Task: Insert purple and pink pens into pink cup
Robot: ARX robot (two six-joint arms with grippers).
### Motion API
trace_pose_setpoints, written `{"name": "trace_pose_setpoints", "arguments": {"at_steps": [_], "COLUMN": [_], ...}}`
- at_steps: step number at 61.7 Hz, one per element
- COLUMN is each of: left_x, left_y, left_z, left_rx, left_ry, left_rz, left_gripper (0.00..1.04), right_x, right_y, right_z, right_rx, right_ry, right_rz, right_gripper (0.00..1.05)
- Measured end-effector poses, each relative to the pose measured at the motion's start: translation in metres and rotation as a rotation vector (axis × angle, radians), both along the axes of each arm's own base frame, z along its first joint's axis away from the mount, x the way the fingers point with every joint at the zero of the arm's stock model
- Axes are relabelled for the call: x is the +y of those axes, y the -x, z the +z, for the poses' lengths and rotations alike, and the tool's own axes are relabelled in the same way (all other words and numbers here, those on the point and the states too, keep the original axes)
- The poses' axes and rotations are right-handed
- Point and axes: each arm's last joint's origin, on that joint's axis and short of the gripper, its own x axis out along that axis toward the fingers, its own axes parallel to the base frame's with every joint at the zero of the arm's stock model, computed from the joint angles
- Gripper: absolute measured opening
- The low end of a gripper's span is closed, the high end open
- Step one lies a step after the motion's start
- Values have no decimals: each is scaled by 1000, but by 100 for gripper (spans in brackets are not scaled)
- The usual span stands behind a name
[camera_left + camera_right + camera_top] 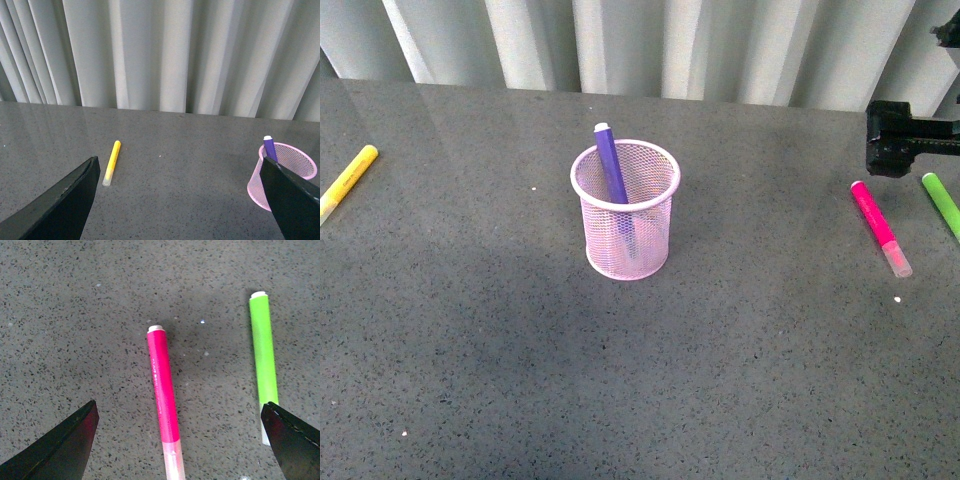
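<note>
The pink cup (626, 210) stands upright mid-table, with the purple pen (611, 162) leaning inside it and sticking above the rim. The left wrist view also shows the cup (295, 165) and the purple pen (269, 148). The pink pen (878, 226) lies flat on the table at the right. My right gripper (898, 140) hovers just behind it, open. In the right wrist view the pink pen (164, 395) lies between the spread fingers of that gripper (180, 440), untouched. My left gripper (185, 200) is open and holds nothing; it is out of the front view.
A green marker (942, 205) lies at the far right, beside the pink pen, and shows as the green marker (265, 360) near one right finger. A yellow marker (348, 180) lies at the far left. White curtains hang behind the grey speckled table (640, 380).
</note>
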Motion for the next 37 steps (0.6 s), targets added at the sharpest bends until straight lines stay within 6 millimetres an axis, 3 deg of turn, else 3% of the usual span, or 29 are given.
{"name": "trace_pose_setpoints", "arguments": {"at_steps": [20, 37], "left_x": [0, 0], "left_y": [0, 0], "left_z": [0, 0], "left_rx": [0, 0], "left_ry": [0, 0], "left_rz": [0, 0], "left_gripper": [98, 98], "right_x": [19, 20], "right_y": [-15, -16], "right_z": [-15, -29], "right_rx": [17, 30], "right_ry": [-2, -6], "right_rz": [27, 11], "right_gripper": [98, 98]}}
